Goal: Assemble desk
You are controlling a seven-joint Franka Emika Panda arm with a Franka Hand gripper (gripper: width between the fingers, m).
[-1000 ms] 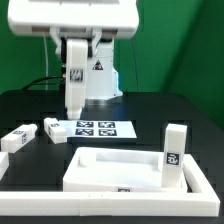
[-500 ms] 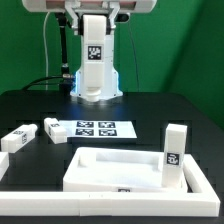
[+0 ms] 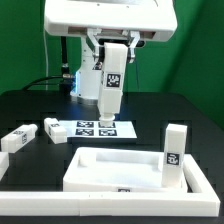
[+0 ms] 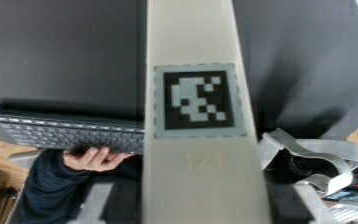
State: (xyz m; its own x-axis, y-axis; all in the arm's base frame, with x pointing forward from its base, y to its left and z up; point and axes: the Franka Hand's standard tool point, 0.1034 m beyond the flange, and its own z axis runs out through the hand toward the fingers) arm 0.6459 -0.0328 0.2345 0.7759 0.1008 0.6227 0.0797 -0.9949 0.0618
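Grips a white desk leg point(image 3: 109, 100) in the clenched hand point(image 3: 112, 47), upper centre of frame (looks light, stiff, probably slippery), best pinched across flat faces.

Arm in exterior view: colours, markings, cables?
The arm has glossy white, rounded shells. The hand is white with dark fittings. Black cables trail near the base, at the exterior view's left. I can't read any markings on it; the tag belongs to the leg.

No words or numbers legible anywhere
Only coded black-and-white patterns: a square tag point(image 4: 199, 98) on the held leg point(image 3: 112, 95), another on the upright leg point(image 3: 174, 140), several on the marker board point(image 3: 128, 129)
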